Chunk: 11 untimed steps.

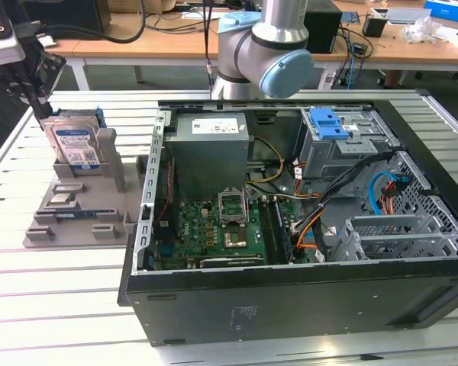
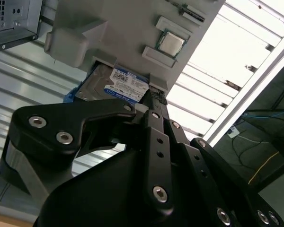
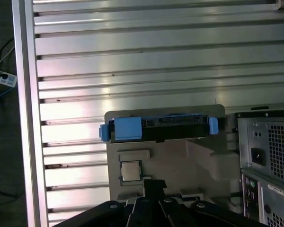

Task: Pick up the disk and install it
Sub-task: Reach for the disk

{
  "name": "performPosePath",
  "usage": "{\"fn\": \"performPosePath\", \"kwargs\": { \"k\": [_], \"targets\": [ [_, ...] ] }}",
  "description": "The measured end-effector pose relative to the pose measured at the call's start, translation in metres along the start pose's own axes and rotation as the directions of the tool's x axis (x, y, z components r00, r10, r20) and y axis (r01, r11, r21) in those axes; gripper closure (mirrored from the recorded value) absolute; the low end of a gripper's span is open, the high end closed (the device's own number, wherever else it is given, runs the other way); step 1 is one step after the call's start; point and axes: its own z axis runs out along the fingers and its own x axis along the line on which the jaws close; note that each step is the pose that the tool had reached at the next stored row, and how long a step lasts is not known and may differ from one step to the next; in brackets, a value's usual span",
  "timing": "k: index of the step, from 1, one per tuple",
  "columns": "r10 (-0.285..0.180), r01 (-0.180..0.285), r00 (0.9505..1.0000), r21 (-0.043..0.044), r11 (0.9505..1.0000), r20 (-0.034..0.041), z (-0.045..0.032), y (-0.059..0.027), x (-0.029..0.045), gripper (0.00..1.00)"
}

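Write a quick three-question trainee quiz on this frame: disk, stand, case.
1. True or false: the disk already sits inside the computer case.
2. How is the disk placed? A) upright in the grey stand B) flat on the stand C) leaning on the case
3. Which small square part lies flat on the stand, near the disk?
Key: 1 false: it is outside the case, at the exterior view's left, with the hand close above its top edge. 2 A. 3 a processor chip.
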Motion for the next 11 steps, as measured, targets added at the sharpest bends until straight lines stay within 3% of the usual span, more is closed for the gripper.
{"fn": "performPosePath", "kwargs": {
  "k": [11],
  "targets": [
    [0.0,0.0,1.0,0.0008,1.0,0.0,0.0024,0.0019,0.001,0.9]
  ]
}}
